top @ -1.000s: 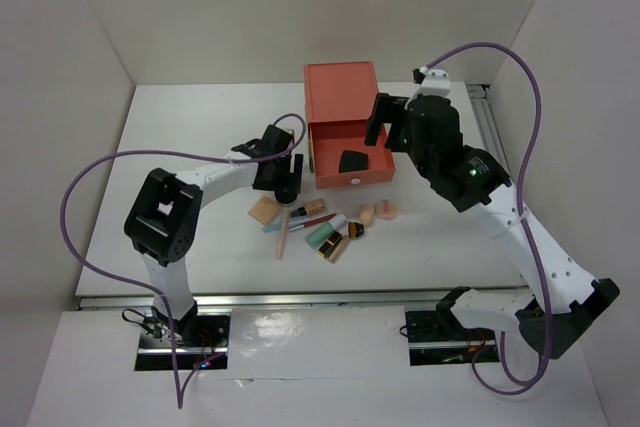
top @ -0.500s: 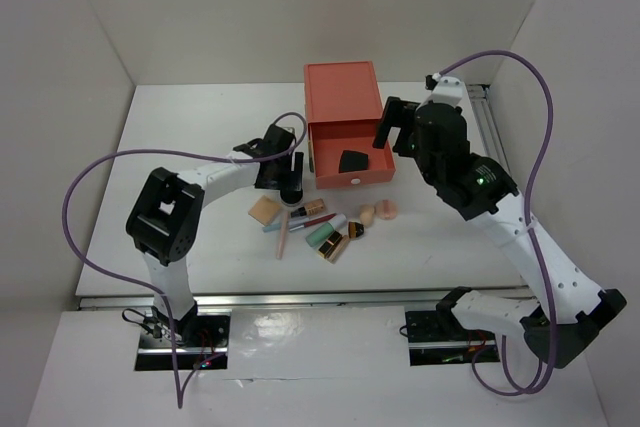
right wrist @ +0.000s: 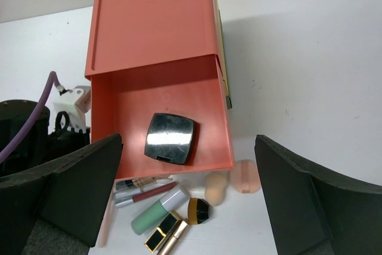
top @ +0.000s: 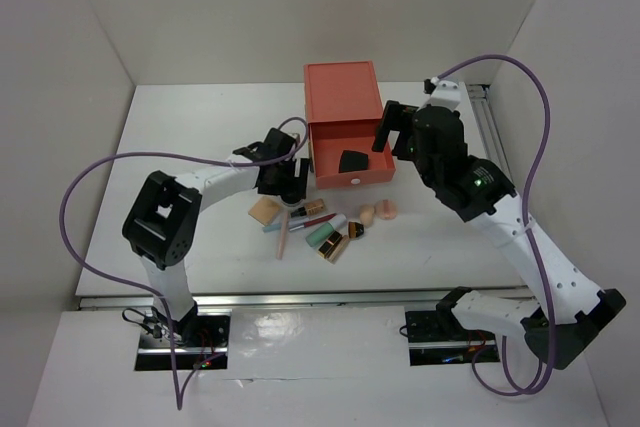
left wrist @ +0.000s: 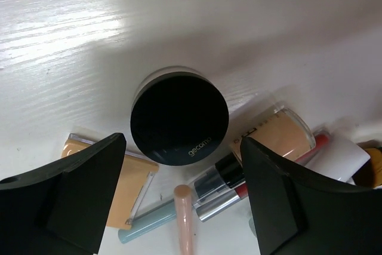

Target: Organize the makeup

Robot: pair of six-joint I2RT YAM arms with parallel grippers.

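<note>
Filling the top view: white table point(top: 180, 127). Upper centre of it: coral drawer box point(top: 340, 95), its drawer point(right wrist: 119, 106) pulled out toward the bottom of the frame.

Right of the box: right gripper point(right wrist: 188, 192), fingers spread wide, clasping nothing, looking down on the drawer. Left of the box: left gripper point(left wrist: 183, 138), also spread, low over the table, black jar point(left wrist: 179, 117) between the fingers with a gap showing on each side.

Inside the drawer, near its front wall: 1 black compact point(right wrist: 170, 137), flat and closed.

Below the box, the rest of the makeup point(top: 320, 227) in a loose cluster:
- tan compact point(top: 264, 210) at the left end, just below the jar
- mint tube point(right wrist: 154, 212) in the middle
- 2 peach sponges point(right wrist: 243, 175) at the right end, side by side just outside the drawer front
- pink pencil point(left wrist: 184, 222) and blue pencil point(left wrist: 146, 222) beside the tan compact
- 2 lipsticks point(right wrist: 158, 238) at the cluster's bottom edge
- small black-and-gold brush point(right wrist: 199, 209) next to the mint tube
</note>
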